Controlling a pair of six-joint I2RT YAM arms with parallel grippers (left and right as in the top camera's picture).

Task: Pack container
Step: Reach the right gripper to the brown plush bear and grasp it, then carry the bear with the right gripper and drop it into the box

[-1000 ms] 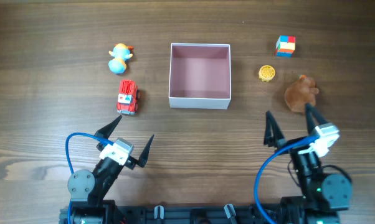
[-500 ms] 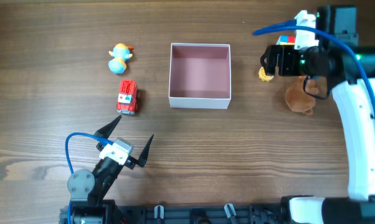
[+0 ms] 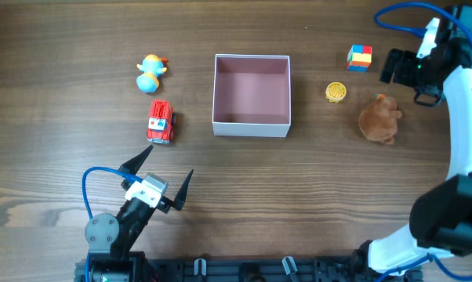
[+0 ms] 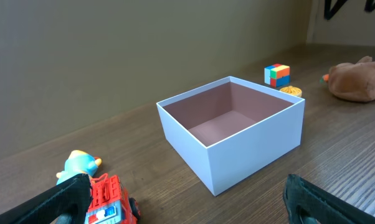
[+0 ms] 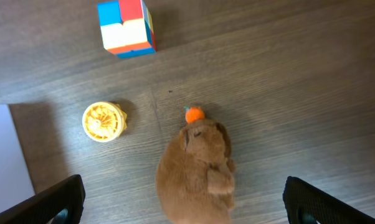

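We saw a dark wood-grain desk [image 3: 299,180] under the container [image 3: 251,127], a plain brown wall [image 4: 113,50] beyond it; the left jaws and right jaws gaped apart, empty.

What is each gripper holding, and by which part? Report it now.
Nothing is held. The left gripper is open and empty; the right gripper hangs open above the brown plush toy.

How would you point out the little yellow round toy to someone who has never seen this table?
Start at the square white box with a dusty-pink inside. To its right, between the multicoloured cube and the fuzzy brown plush animal, lies the small yellow ridged disc. It alone is flat, round and all yellow.
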